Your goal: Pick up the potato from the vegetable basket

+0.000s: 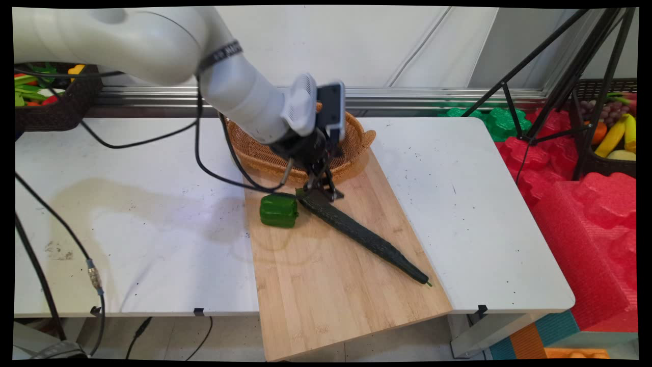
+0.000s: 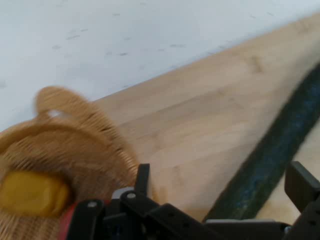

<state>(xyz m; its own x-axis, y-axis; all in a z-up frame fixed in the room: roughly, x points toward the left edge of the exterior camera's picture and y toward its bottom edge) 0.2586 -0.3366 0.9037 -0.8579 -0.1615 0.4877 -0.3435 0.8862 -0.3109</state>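
Looking down from the main view, I see the arm hiding much of one wicker basket (image 1: 356, 137) on the tabletop (image 1: 153, 204). The gripper (image 1: 321, 191) hangs near the upper end of one cucumber (image 1: 367, 237), beside one green pepper (image 1: 278, 210), on one cutting board (image 1: 331, 285). In the hand view, the jaws stand apart, well above the table, not touching the cucumber (image 2: 270, 160). A yellow item (image 2: 32, 192) lies in the basket (image 2: 75, 135), cut off.
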